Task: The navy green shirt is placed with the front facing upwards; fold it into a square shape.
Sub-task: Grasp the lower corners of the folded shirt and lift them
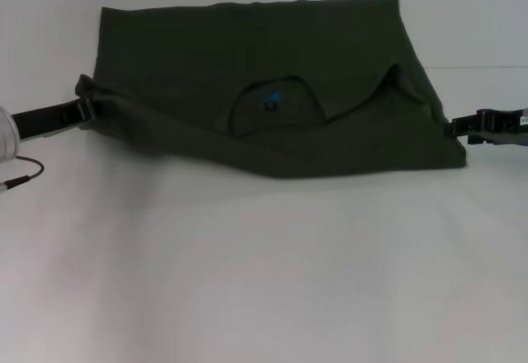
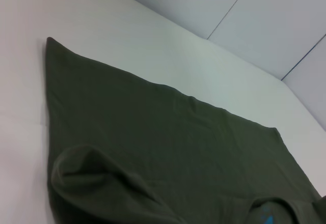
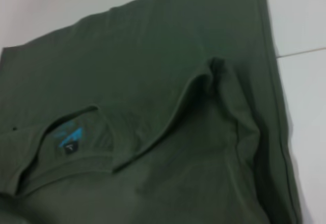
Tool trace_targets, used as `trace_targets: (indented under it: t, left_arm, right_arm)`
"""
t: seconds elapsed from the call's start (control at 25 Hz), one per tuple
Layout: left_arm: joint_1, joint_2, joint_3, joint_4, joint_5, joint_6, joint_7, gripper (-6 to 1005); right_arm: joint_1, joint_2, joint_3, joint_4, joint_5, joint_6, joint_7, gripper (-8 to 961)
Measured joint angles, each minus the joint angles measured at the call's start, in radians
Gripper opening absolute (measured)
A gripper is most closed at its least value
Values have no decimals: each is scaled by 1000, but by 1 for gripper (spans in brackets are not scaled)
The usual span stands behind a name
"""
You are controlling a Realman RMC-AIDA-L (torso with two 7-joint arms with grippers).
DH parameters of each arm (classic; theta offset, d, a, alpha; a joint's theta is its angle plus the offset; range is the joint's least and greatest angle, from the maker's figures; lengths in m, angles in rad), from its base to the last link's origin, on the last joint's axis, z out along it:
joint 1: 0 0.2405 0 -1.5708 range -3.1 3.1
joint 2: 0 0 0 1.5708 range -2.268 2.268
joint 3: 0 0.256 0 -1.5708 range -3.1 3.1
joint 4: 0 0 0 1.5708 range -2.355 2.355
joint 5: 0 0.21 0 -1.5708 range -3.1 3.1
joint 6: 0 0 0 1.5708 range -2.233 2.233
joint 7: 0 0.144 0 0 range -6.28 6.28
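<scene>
Navy green shirt (image 1: 272, 91) is spread across the far half of the white table (image 1: 264, 272), near edge lifted and bunched, collar label (image 1: 271, 101) showing. Left gripper (image 1: 89, 109) clamps its left edge; right gripper (image 1: 459, 126) sits at the right edge, can't tell its grip. Looks mid-fold; next, carry that edge evenly toward the far hem.

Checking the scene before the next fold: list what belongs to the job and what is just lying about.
Part of the job:
- navy green shirt
- left gripper, at the shirt's left edge
- right gripper, at its right edge

Just lying about:
- cable near the left arm
- white table
</scene>
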Motion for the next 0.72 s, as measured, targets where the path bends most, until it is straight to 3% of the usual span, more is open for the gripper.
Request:
trace_targets:
  t: [0.28,0.6,0.72]
  left_arm:
    - [-1,-2,-4,0,-2,-1,4,31]
    - [0,-4,-5,0,-7,-2,7,32]
    - [1,-4,-5,0,-7,-5,7,32]
  right_arm:
    - [1,3,-33,16,2,37,21,569]
    - [8,11,-52,37,-2,100,14,759]
    - [14,20,-94,56,-3,141,12,786]
